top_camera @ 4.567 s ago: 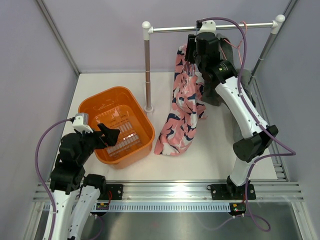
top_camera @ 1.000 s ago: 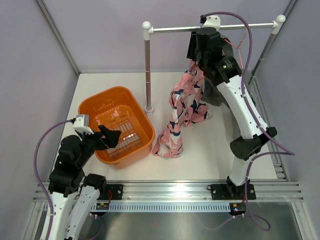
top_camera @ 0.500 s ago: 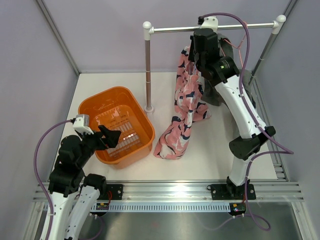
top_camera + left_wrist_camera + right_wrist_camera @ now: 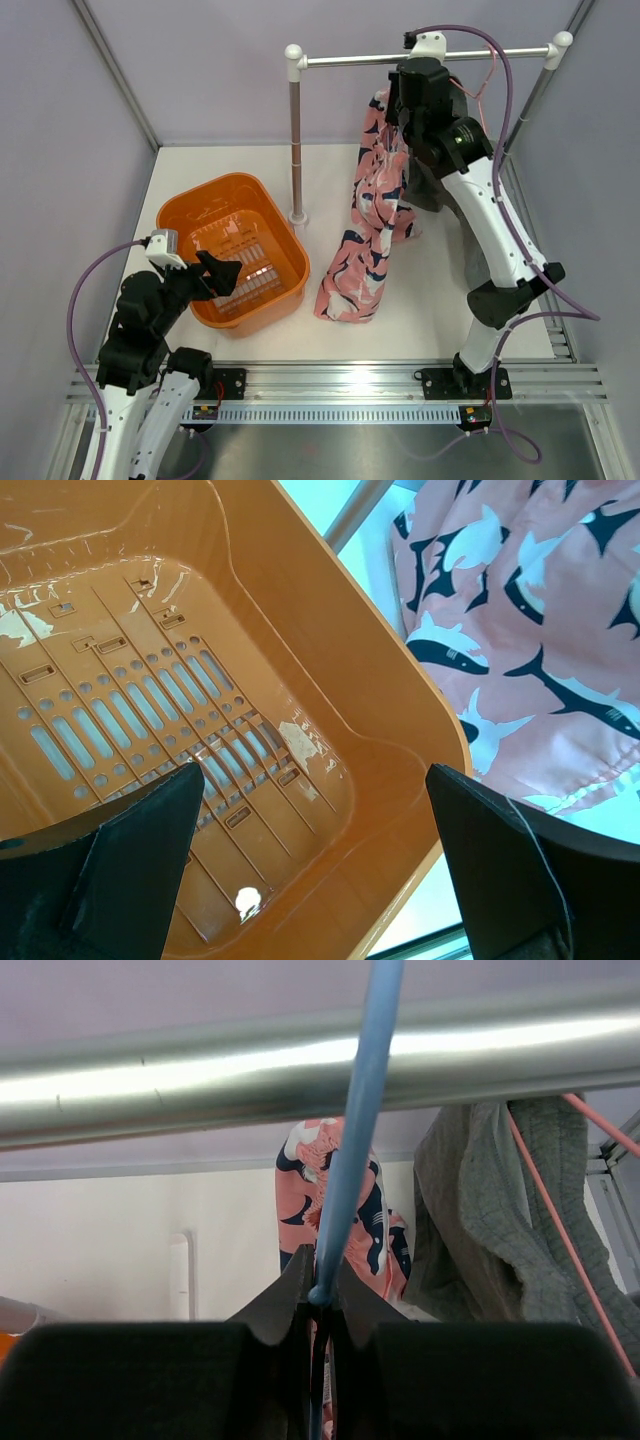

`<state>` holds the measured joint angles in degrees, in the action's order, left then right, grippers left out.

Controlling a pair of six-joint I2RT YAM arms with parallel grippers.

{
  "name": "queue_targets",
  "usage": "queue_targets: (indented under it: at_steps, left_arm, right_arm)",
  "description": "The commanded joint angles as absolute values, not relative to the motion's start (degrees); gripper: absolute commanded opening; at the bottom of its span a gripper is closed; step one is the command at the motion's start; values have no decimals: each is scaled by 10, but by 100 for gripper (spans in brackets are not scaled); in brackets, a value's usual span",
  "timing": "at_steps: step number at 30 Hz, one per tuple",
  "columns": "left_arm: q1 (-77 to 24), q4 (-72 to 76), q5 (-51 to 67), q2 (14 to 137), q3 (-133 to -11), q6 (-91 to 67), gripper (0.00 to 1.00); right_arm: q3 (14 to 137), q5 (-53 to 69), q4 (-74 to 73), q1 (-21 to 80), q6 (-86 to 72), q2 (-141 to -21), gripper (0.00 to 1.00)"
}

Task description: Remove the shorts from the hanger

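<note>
The pink shorts (image 4: 372, 215) with dark shark prints hang from below my right gripper (image 4: 398, 112) down to the table, their lower end bunched on the white surface. They also show in the left wrist view (image 4: 530, 630) and the right wrist view (image 4: 345, 1205). My right gripper (image 4: 322, 1295) is shut on the thin blue hanger (image 4: 355, 1150), just under the metal rail (image 4: 420, 56). My left gripper (image 4: 222, 272) is open and empty over the orange basket (image 4: 240, 190), whose slotted floor shows at the left of the left wrist view (image 4: 330, 700).
The rail stands on a post (image 4: 295, 140) at the left and a slanted post (image 4: 528, 100) at the right. A grey garment (image 4: 490, 1220) on a pink hanger (image 4: 570, 1220) hangs on the rail to the right of the shorts.
My right gripper has shifted a little right and up along the rail with the hanger. The shorts swung from twisted to hanging straighter, their lower end sliding right. The left arm has not moved.
</note>
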<state>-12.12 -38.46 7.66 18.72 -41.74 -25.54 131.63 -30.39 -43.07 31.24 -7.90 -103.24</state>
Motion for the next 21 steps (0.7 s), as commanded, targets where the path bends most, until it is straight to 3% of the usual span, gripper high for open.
queue_targets:
  at_steps: [1,15,21]
  left_arm:
    - [-125,-362,69,182,-419,-259,99]
    - [-125,-360,74,184,-419,-258,99]
    - [-125,-343,124,177,-418,-236,99]
  right_arm:
    - [1305,-292,-385,320,-77,-954,0]
    - [1132,-205,-388,320,-129,-816,0]
    - [1008,-52,-439,327,-181,-678,0]
